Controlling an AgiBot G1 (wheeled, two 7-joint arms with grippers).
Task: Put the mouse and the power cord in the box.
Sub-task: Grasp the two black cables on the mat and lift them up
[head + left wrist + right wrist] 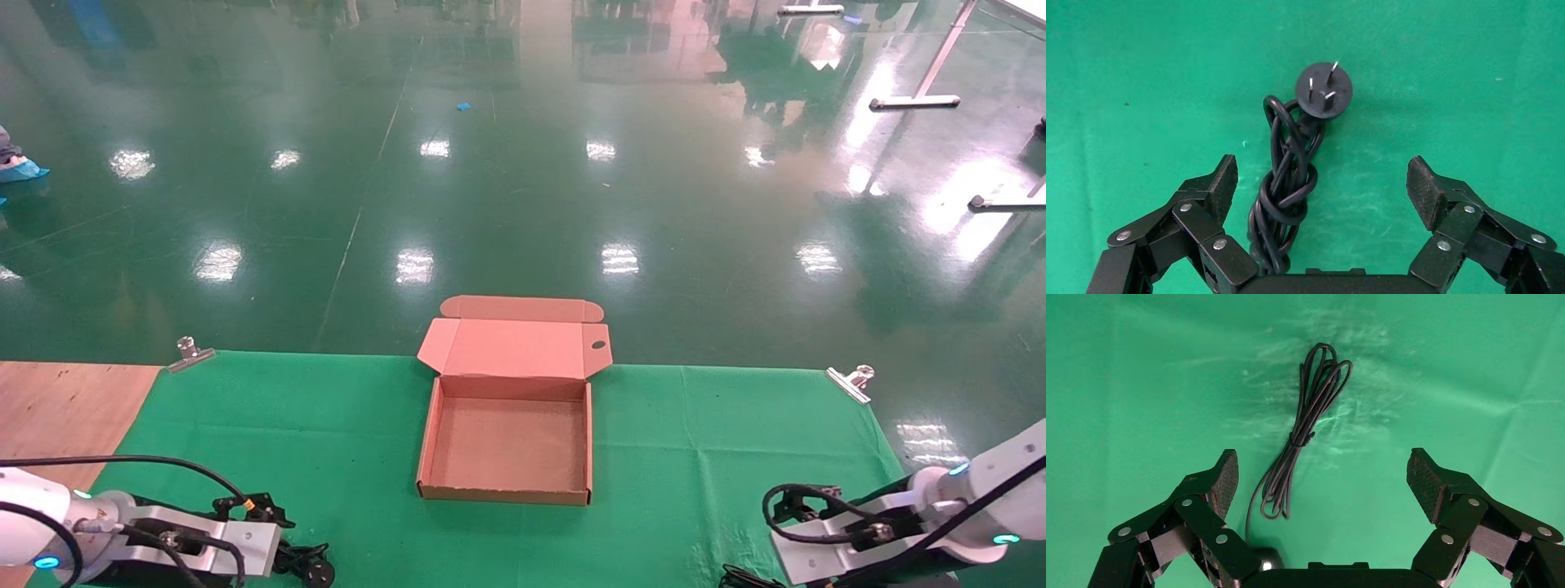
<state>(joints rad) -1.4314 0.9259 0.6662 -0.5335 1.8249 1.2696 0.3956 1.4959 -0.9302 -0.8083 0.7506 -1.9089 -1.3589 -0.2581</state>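
Shallow square brown cardboard mailer box [507, 445] sits mid-table on the green cloth [719, 441], hinged lid folded back flat past the far edge, tuck flaps spread, small round hole in the right flap. Matte corrugated floor, nothing inside.

Left gripper [1321, 184] hangs low over the cloth at the near left corner, textured black pads spread wide. Between them lies the power cord [1286, 190]: thick glossy black cable, twisted and knotted into a tight bundle, round flat plug with three metal prongs at its far end. Pads are clear of the cord on both sides. In the head view only the plug end [315, 569] pokes out past the arm.

Right gripper [1322, 478] sits at the near right corner, fingers likewise wide apart, gripping nothing. Below it is the mouse's thin black cable [1306, 432], looped into a long slim hank and tied mid-length; the mouse [1263, 558] is just a dark rounded sliver at the gripper base, mostly hidden.

Two metal clips [850, 382] pin the cloth's far corners. Bare plywood [57, 408] shows at left.
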